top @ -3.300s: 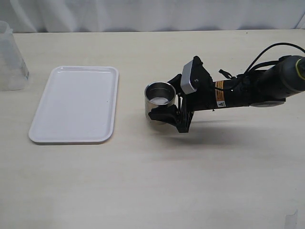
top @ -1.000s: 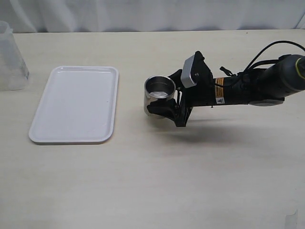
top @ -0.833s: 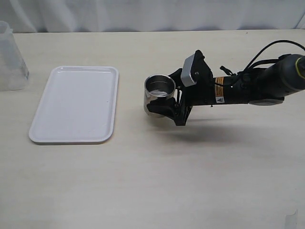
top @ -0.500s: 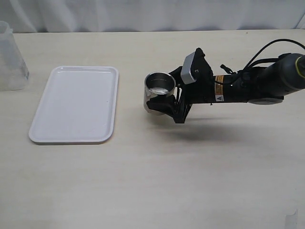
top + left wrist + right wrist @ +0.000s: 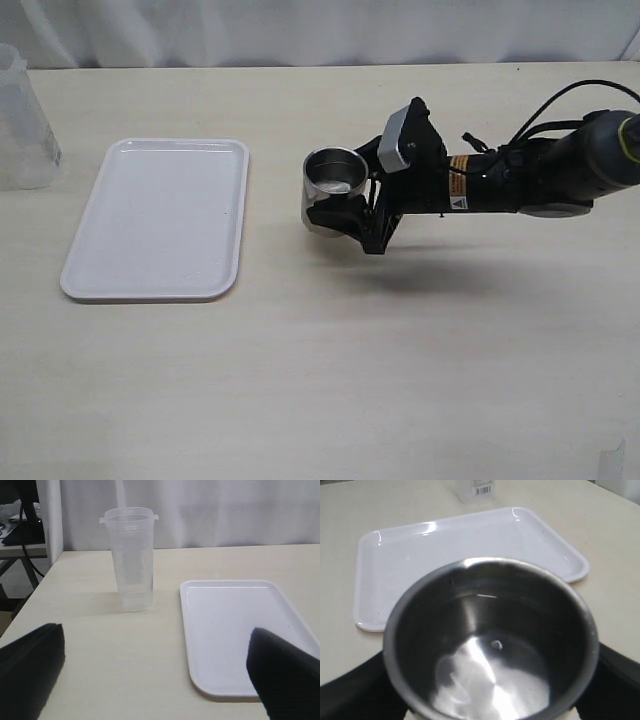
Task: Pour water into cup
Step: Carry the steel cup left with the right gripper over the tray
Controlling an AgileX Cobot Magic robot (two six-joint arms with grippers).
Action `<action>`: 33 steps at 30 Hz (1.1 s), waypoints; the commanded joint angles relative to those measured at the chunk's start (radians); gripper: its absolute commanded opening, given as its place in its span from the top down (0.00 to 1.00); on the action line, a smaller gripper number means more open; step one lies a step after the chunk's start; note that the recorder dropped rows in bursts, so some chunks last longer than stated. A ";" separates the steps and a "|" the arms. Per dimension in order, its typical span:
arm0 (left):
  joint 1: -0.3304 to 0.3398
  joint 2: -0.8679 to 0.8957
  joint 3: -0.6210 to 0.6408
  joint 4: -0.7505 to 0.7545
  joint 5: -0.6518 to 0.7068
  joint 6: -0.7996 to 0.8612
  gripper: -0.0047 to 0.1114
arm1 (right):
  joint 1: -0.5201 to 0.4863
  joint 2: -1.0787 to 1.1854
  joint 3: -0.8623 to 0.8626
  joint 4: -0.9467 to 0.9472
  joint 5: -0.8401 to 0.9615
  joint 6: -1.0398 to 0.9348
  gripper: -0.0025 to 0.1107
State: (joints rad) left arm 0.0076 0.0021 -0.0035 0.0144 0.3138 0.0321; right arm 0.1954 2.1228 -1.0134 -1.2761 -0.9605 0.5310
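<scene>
The cup (image 5: 313, 203) is a short steel tumbler right of the table's middle, held upright and seemingly a little above the tabletop. My right gripper (image 5: 347, 190) reaches in from the right and holds it around the outside, one black finger (image 5: 620, 680) on each side. The right wrist view looks down into the cup (image 5: 445, 610), where the water (image 5: 490, 687) shows as a shiny patch at the bottom. My left gripper (image 5: 157, 680) is open, with bare table, the plastic container and much of the tray between its wide-apart fingers. It does not show in the exterior view.
A white tray (image 5: 160, 215) lies flat left of the cup, also in the left wrist view as the tray (image 5: 235, 630). A tall translucent plastic container (image 5: 20, 120) (image 5: 131, 560) stands at the far left edge; it is upright beside the tray.
The right gripper has risen slightly with the cup, which stood lower on the table a few seconds ago. Tray and plastic container have not moved.
</scene>
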 commanded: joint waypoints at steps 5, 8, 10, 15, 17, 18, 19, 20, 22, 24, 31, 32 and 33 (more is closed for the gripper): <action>-0.008 -0.002 0.004 -0.008 -0.009 -0.003 0.17 | 0.108 -0.007 -0.087 0.031 0.050 0.012 0.94; -0.008 -0.002 0.004 -0.008 -0.009 -0.003 0.17 | 0.133 -0.007 -0.129 0.031 0.054 0.077 0.94; -0.008 -0.002 0.004 -0.008 -0.009 -0.003 0.17 | 0.152 -0.007 -0.157 0.031 0.054 0.107 0.94; -0.008 -0.002 0.004 -0.003 -0.009 -0.003 0.17 | 0.196 -0.002 -0.213 0.029 0.085 0.146 0.94; -0.008 -0.002 0.004 -0.003 -0.009 -0.003 0.17 | 0.217 0.010 -0.238 0.027 0.099 0.174 0.94; -0.008 -0.002 0.004 -0.003 -0.009 -0.003 0.17 | 0.228 0.020 -0.253 0.027 0.109 0.189 0.94; -0.008 -0.002 0.004 -0.003 -0.009 -0.003 0.17 | 0.239 0.031 -0.268 0.027 0.115 0.195 0.94; -0.008 -0.002 0.004 -0.003 -0.009 -0.003 0.17 | 0.248 0.041 -0.279 0.027 0.122 0.198 0.94; -0.008 -0.002 0.004 -0.003 -0.009 -0.003 0.17 | 0.269 0.071 -0.316 0.027 0.127 0.219 0.94; -0.008 -0.002 0.004 -0.003 -0.009 -0.003 0.17 | 0.284 0.104 -0.355 0.027 0.127 0.243 0.94; -0.008 -0.002 0.004 -0.003 -0.009 -0.003 0.17 | 0.339 0.235 -0.524 0.023 0.140 0.324 0.94; -0.008 -0.002 0.004 -0.003 -0.009 -0.003 0.17 | 0.342 0.252 -0.548 0.020 0.152 0.336 0.94; -0.008 -0.002 0.004 -0.003 -0.009 -0.003 0.17 | 0.349 0.265 -0.566 0.013 0.159 0.351 0.94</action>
State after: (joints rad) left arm 0.0076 0.0021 -0.0035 0.0144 0.3138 0.0300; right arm 0.5299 2.3588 -1.5217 -1.2693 -0.7980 0.8391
